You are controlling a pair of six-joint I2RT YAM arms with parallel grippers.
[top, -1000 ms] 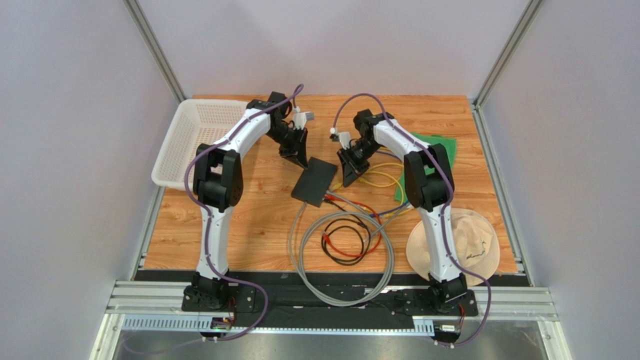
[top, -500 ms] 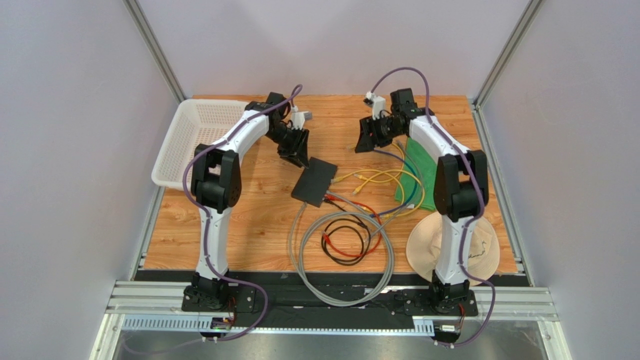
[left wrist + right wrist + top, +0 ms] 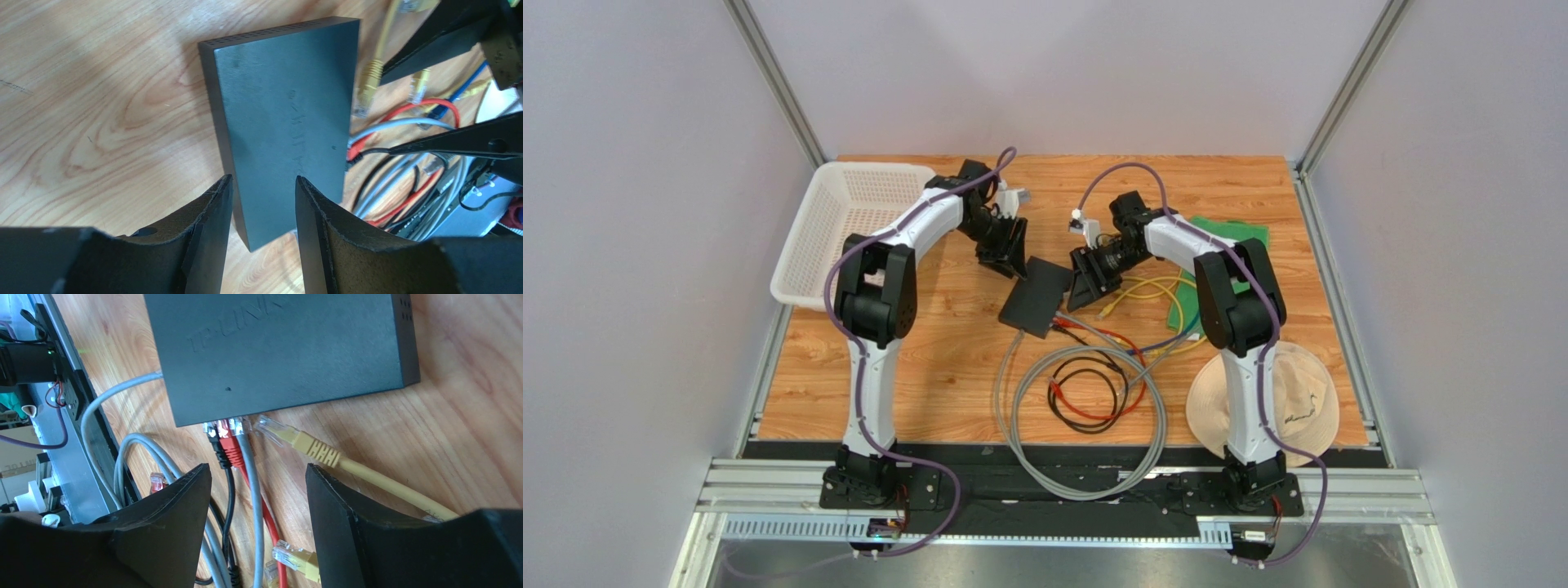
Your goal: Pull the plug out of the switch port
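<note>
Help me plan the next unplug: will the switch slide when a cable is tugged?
Probably: the switch lies flat on the smooth wooden table and looks thin, so likely light. The seated red plug and its neighbours would likely drag it. A flat box, it seems unlikely to tip.

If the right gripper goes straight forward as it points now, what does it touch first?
Probably the red plug and the grey cable beside it, in the flat matte-black switch; depth is unclear.
</note>
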